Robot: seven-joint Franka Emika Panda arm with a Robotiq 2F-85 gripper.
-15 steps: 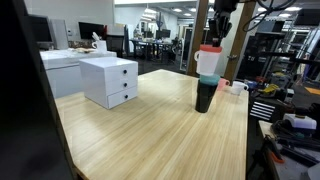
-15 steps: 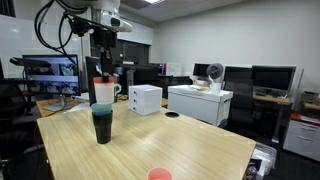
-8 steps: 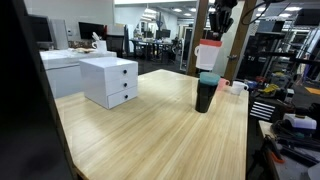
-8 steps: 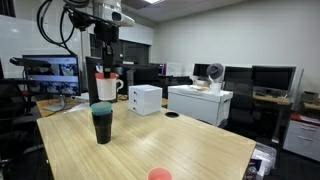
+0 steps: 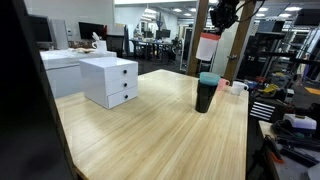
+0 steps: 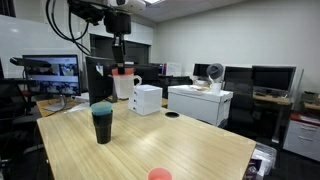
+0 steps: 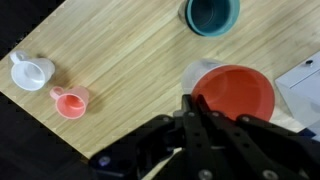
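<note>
Gripper (image 5: 212, 31) pinches the white red-rimmed plastic cup (image 5: 207, 48) by its lip, so it hangs upright. It is held high over the wooden table (image 5: 150, 130) (clear of the dark teal-topped tumbler (image 5: 205, 92)).

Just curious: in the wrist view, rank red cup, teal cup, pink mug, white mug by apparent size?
1. red cup, nearest the camera
2. teal cup
3. white mug and pink mug look alike
</note>
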